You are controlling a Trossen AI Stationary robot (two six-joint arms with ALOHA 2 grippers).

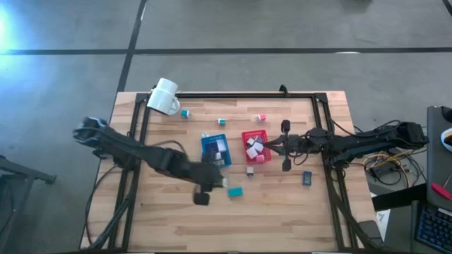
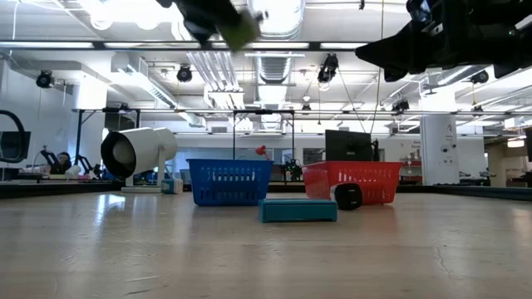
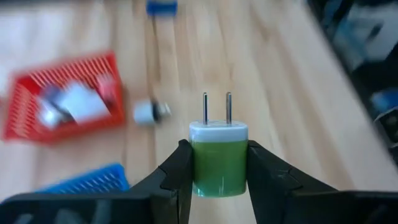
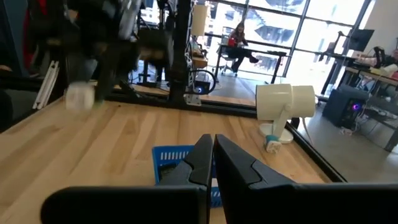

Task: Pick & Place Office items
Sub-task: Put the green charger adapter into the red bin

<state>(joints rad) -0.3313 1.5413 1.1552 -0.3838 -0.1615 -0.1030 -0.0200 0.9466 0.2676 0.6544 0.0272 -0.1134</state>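
My left gripper (image 3: 218, 182) is shut on a small green plug adapter (image 3: 218, 158) with a white face and two metal prongs. It hangs well above the table near the middle front (image 1: 223, 183), and shows at the top of the low view (image 2: 243, 29). A teal block (image 1: 235, 191) lies flat on the wood just beside it. My right gripper (image 4: 213, 149) is shut and empty, level over the red tray (image 1: 256, 146). The blue tray (image 1: 215, 148) stands to the left of the red one. Both hold a few small items. My left gripper pinches the adapter's green body by two opposite sides (image 3: 200, 171) between its two fingers (image 3: 261, 177). The fingers slant down toward the table's right side. The adapter is lifted clear of the table, its prongs (image 3: 216, 107) pointing forward, away from the gripper.
A white lamp stands on its base at the far left corner. Small items lie loose on the wood: teal (image 1: 185, 113), (image 1: 222, 121), pink (image 1: 260, 117), grey (image 1: 250, 170), dark blue (image 1: 307, 178). A black frame rail (image 1: 233, 95) borders the table.
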